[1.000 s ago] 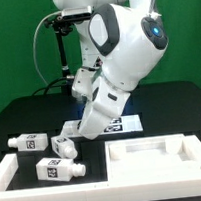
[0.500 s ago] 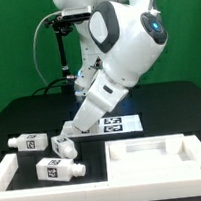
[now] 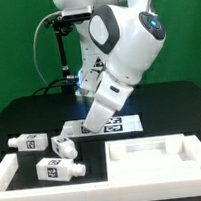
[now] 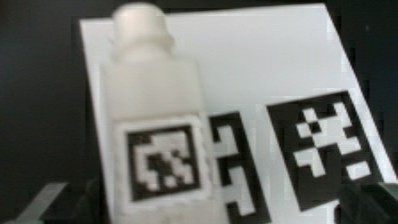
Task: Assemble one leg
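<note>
Black table (image 3: pixel 30 116) bears white legs (image 3: pixel 57 168); gripper (image 3: pixel 88 125) (jaws apart) hovers.

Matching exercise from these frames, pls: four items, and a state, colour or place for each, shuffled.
Items:
1. gripper
2. leg in the wrist view
3. front leg in the exterior view
4. backdrop

Options:
A. green
B. lies on the black table, on the exterior view's left
C. open, holding nothing
D. over the white tagged board, just below the gripper

Pairs: 1-C, 2-D, 3-B, 4-A
</note>
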`<state>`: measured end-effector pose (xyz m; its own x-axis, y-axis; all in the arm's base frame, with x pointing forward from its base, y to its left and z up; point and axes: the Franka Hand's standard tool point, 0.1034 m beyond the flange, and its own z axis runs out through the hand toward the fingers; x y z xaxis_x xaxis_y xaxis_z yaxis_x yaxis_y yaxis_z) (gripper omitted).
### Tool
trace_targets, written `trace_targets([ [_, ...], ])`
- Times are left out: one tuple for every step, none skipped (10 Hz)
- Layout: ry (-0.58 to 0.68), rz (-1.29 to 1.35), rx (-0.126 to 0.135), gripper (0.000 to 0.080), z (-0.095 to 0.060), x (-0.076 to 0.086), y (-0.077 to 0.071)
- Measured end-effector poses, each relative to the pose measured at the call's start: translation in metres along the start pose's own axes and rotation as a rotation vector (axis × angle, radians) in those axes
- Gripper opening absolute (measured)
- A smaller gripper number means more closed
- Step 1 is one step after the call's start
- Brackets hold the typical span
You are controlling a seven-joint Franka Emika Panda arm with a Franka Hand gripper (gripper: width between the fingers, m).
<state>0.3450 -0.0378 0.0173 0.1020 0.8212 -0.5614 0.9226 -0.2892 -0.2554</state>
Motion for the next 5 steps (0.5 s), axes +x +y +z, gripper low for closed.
trace_targets([
  [0.009, -0.007, -0.004, 0.0648, 0.0030, 0.0044, -0.0013],
  [0.013, -0.009, -0.003, 0.0648, 0.0055, 0.0058, -0.0012],
  [0.015, -0.015, 0.001, 0.0648, 0.0084, 0.0050, -0.0011],
  [0.015, -0.016, 0.004, 0.0648, 0.0109, 0.0035, -0.0007],
  [0.015, -0.024, 0.004, 0.0648, 0.0110, 0.0016, 0.0008],
])
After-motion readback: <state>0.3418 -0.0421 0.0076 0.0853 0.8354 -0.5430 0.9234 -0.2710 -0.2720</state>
